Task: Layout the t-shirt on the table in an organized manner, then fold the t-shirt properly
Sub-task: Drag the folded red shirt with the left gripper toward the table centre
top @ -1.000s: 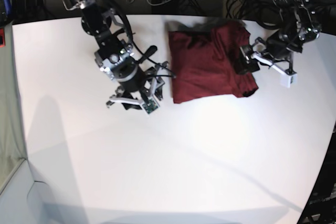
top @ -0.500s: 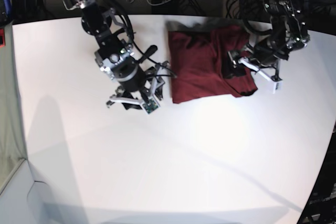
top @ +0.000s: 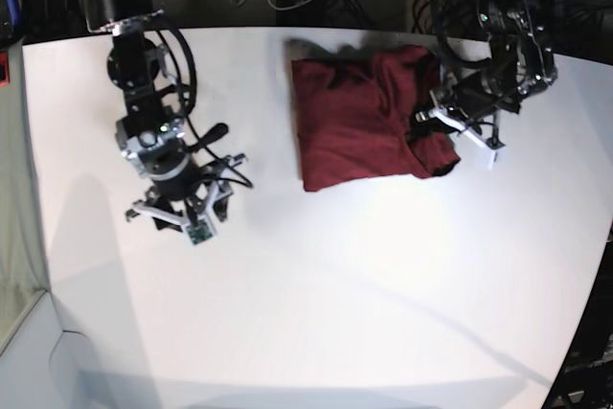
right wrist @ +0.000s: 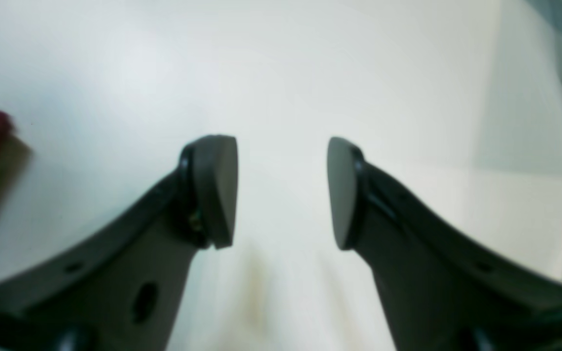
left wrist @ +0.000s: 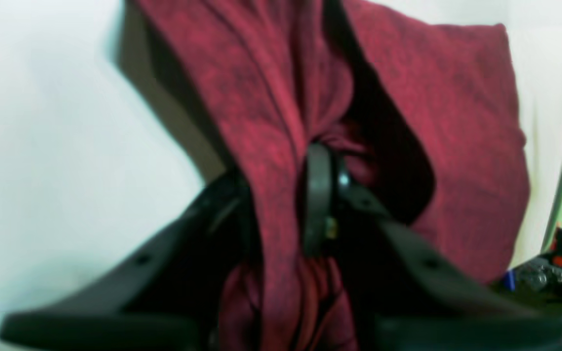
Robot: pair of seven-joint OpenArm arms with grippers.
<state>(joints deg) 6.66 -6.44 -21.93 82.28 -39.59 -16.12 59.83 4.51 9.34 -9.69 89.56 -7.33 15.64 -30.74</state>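
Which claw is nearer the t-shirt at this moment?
Left. The left claw is closed on a bunched fold of the t-shirt at its edge. The right claw hangs open over bare table, well off to the shirt's other side.

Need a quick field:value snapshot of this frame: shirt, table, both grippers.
t-shirt: maroon, bunched and partly folded, at the far side of the table, not laid flat
table: white, curved edge
left gripper: shut on a fold at the shirt's edge, cloth bunched between the pads
right gripper: open, nothing between the pads, over bare table, apart from the shirt
fold: not done
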